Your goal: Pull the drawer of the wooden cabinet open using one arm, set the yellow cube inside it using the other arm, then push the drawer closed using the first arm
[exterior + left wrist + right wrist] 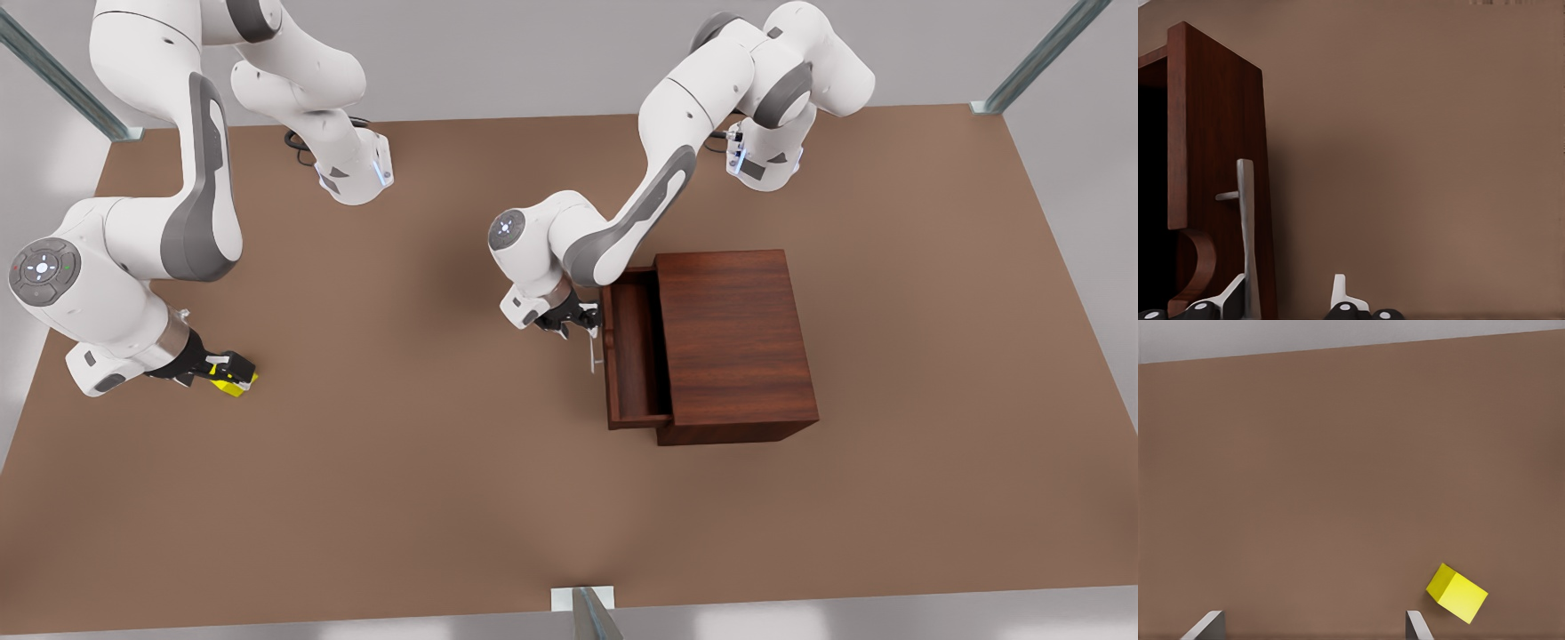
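Drawer (633, 356) open; cube pickup pending.
Left end effector (582, 327) open beside handle (594, 354); right end effector (233, 378), open, should centre over the yellow cube (1457, 592) first.

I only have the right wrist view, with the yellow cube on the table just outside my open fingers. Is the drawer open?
Observer: Yes. The drawer stands partly out of the wooden cabinet, toward the front view's left.
Operator: Where is the left gripper?
Observer: The left gripper is at the drawer's silver handle, fingers open, with the bar between them.
Operator: Which way is the drawer from my cube?
Observer: The yellow cube, beside the right gripper, lies far to the front view's left of the drawer, so head toward that view's right.
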